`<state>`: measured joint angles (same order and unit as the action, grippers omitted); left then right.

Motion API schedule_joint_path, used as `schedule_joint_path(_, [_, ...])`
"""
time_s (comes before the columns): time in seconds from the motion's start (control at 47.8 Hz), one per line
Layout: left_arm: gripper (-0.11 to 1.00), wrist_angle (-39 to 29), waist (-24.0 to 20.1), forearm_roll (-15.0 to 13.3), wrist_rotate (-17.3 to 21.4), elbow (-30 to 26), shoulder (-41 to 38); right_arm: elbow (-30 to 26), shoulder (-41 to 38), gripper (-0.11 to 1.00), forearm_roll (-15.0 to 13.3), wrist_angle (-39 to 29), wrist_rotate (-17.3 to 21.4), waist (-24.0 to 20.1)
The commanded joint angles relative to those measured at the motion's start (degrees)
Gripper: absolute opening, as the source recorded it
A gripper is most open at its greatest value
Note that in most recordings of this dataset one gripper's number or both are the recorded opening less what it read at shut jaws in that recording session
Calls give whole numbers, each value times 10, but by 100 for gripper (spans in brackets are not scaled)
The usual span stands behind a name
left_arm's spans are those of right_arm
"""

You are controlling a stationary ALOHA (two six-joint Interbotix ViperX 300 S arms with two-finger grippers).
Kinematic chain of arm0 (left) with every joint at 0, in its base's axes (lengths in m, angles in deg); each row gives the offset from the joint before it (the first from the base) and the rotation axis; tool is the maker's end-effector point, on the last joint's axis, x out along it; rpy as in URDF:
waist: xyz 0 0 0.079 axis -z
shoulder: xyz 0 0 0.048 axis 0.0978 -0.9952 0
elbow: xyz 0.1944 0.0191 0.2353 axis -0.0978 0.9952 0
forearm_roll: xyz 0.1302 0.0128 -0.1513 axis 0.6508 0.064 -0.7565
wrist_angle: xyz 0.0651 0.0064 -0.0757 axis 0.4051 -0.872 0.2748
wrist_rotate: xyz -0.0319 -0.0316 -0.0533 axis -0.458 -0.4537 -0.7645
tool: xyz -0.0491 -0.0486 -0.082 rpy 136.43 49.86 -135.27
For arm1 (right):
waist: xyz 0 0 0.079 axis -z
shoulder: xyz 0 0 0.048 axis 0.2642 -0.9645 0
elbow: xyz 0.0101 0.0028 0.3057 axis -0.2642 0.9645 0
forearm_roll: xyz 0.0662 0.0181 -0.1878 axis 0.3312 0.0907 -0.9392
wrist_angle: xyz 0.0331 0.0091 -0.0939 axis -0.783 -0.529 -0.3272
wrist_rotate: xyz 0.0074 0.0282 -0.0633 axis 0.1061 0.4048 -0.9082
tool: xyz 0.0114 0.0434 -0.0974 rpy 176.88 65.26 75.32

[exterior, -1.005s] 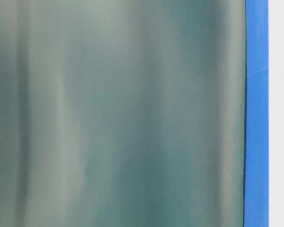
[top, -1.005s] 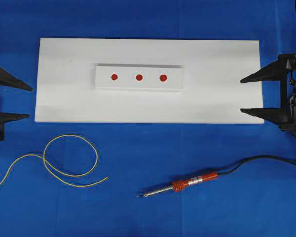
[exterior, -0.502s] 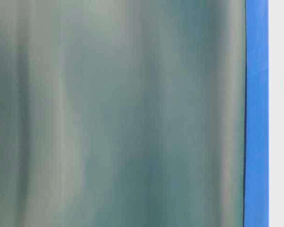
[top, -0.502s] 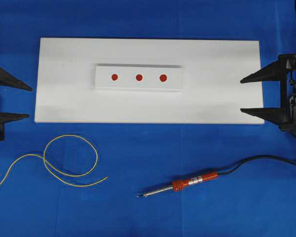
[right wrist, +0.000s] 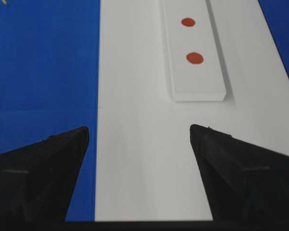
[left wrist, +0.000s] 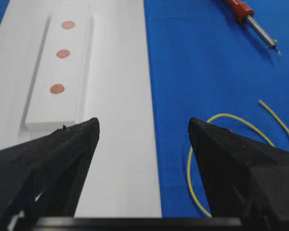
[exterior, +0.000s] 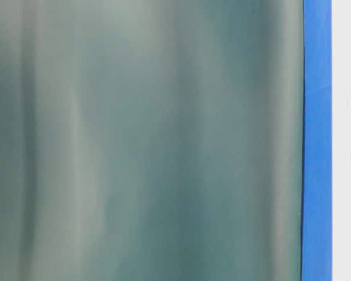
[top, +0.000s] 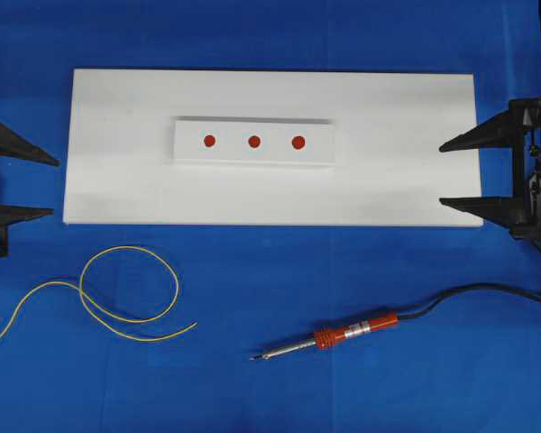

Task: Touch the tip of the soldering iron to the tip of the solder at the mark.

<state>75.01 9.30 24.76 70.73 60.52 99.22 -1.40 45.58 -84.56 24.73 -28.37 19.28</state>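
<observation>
The iron [top: 343, 336] lies on the blue surface [top: 279, 298] at lower centre-right of the overhead view, its orange body angled up to the right and its thin metal shaft running down-left to a pointed tip [top: 253, 359]. Its black cord [top: 487, 290] leaves the body's upper right end and runs off the right edge of the frame. The solder [top: 117, 298] lies at lower left of the same view, a thin yellow wire with one loose loop; one end reaches the left edge and its free tip [top: 196, 325] points right, well apart from the iron's tip. Neither touches the white board [top: 117, 180] that fills the upper middle of the frame. On the board sits a raised white block [top: 185, 152] with three red marks [top: 253, 142] in a row. The left claw [top: 54, 188] sits at the left edge, just off the board's short side, spread wide and holding nothing; in the left wrist view its two black fingers [left wrist: 53, 163] frame the board edge, with the solder's loop showing beside the right one. The right claw [top: 440, 173] sits at the right edge, over the board's short side, also spread wide and empty. The table-level view shows mostly a blurred grey-green expanse, with a blue strip and three orange marks at its right edge.
</observation>
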Motion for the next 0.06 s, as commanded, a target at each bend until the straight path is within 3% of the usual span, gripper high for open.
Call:
schedule_joint_path(0.0, [70, 4, -1, 1, 1, -4, -5, -9, -3, 75, -1, 3, 0, 1])
schedule_joint_path(0.042, [70, 4, -2, 2, 1, -4, -5, -9, -3, 75, -1, 3, 0, 1])
